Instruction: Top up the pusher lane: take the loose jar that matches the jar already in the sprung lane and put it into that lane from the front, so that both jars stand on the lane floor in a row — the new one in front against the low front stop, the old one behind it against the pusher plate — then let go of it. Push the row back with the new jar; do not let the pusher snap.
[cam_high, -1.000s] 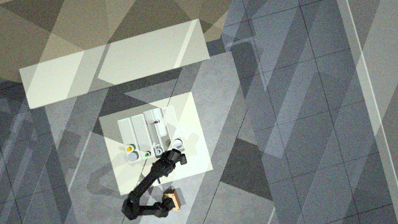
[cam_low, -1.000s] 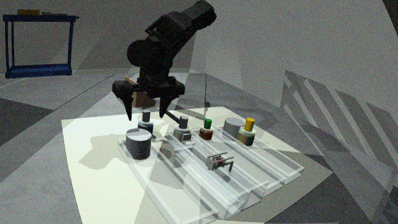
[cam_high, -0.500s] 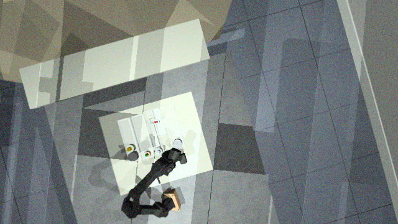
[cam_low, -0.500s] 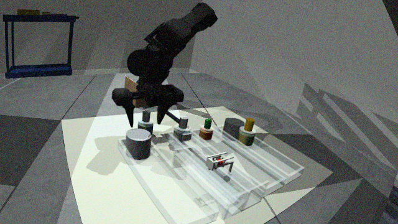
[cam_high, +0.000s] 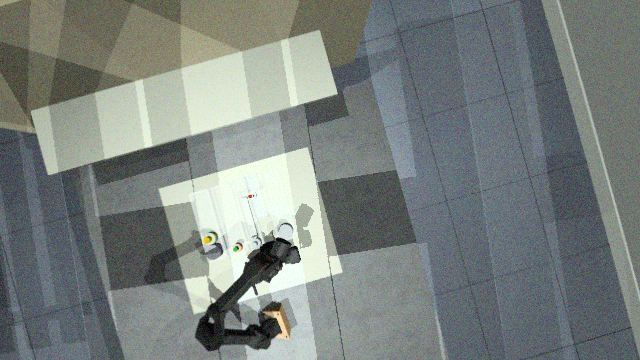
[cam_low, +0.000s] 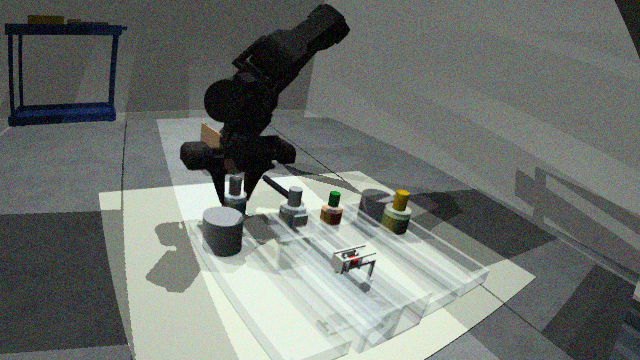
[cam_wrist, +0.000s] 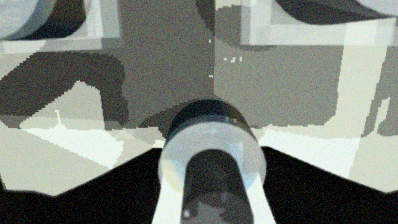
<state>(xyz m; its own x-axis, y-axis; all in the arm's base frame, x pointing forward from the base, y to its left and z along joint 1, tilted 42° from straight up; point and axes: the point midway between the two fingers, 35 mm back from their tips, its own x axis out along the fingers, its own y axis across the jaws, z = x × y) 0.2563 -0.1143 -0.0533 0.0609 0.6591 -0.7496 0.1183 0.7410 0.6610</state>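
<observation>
Has the loose grey-capped jar (cam_wrist: 212, 155) pinched between the 2 fingers of the gripper (cam_low: 234, 199), jaws roughly half closed on its pale body, just in front of the clear lane rack (cam_low: 280, 310) and off its left front corner. Looks seated on the ground sheet, so lift only enough to clear the rack's low front stop and keep the jar upright. Carry it sideways along the rack front, steering round the dark grey cylinder (cam_low: 222, 231) standing on the rack's left front corner. Line up squarely with the lane holding the matching grey-capped jar (cam_low: 294, 206), which sits at the rack's front end, 1 lane over. Leave alone the green-capped jar (cam_low: 332, 208) and the yellow-capped jar (cam_low: 397, 212) farther along the rack front; wrong caps, judging by colour. Meet the old jar body to body, low down, then press slowly and straight toward the rack's back, so that neither jar tips. Expect spring resistance from the pusher plate (cam_low: 347, 260), seen farther back in that lane with a red mark; cannot tell whether it touches the old jar. Lower behind the front stop, ease off so the row settles forward gently, and only then open the fingers.
</observation>
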